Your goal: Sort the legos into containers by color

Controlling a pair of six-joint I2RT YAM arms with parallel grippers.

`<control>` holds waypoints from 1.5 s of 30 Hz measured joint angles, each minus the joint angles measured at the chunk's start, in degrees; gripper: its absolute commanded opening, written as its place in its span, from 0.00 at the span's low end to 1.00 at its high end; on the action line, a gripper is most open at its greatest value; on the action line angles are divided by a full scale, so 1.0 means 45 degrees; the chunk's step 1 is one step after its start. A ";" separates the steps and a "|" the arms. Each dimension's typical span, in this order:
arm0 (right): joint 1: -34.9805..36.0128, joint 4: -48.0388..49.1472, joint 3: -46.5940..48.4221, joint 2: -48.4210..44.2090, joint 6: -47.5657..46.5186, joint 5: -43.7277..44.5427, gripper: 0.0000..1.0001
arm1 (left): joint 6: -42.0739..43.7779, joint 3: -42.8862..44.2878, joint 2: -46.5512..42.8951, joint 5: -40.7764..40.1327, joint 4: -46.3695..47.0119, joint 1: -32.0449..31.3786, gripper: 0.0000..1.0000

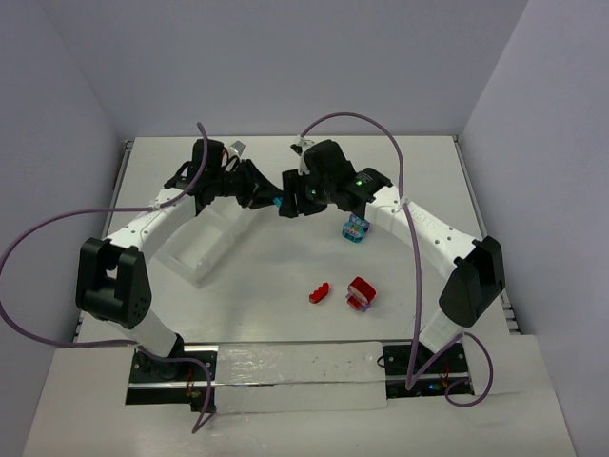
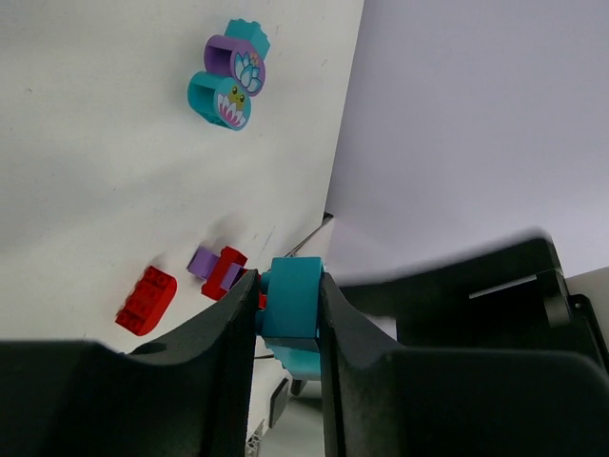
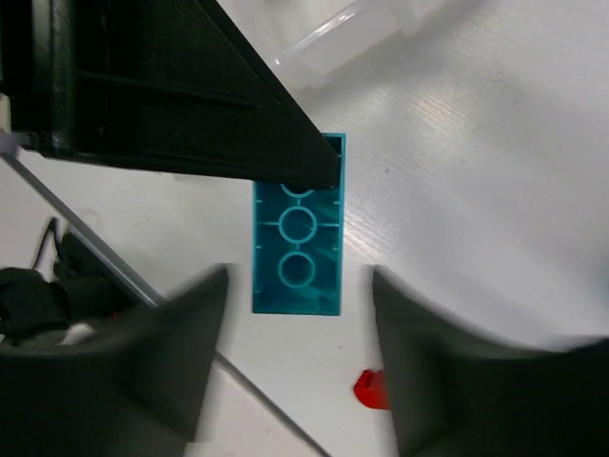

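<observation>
My left gripper (image 1: 269,199) is shut on a teal brick (image 1: 279,202) and holds it above the table at the back middle. In the left wrist view the teal brick (image 2: 290,303) sits clamped between both fingers. My right gripper (image 1: 289,206) faces it, open. In the right wrist view the teal brick (image 3: 297,238) shows its hollow underside just beyond my spread right gripper (image 3: 300,328), untouched by its fingers. The white organizer tray (image 1: 202,246) lies at the left. A red brick (image 1: 319,293), a red and purple cluster (image 1: 362,292) and a teal and purple cluster (image 1: 355,228) lie on the table.
Purple cables loop from both arms over the table. In the left wrist view the teal and purple cluster (image 2: 228,76), the red brick (image 2: 146,300) and the red and purple cluster (image 2: 217,268) lie below. A tray corner (image 3: 352,38) shows in the right wrist view.
</observation>
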 measured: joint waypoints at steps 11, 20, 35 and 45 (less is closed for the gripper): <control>-0.0034 -0.0592 0.0039 -0.0548 -0.0272 0.1042 0.95 | 0.2050 0.1261 -0.0094 -0.1038 -0.2880 0.2215 0.00; -0.1304 -0.0639 -0.1062 -0.3067 -0.0325 0.2101 0.95 | 0.4796 0.2032 -0.2329 -0.6222 -0.7085 0.6358 0.00; -0.2114 -0.0675 -0.1893 -0.2851 -0.0154 0.1987 0.95 | 0.5552 0.0849 -0.2233 -0.8454 -0.6833 0.8489 0.08; -0.2118 -0.0665 -0.1893 -0.2768 -0.0012 0.1890 0.95 | 0.5469 -0.0251 -0.1876 -0.8013 -0.5435 0.8488 0.70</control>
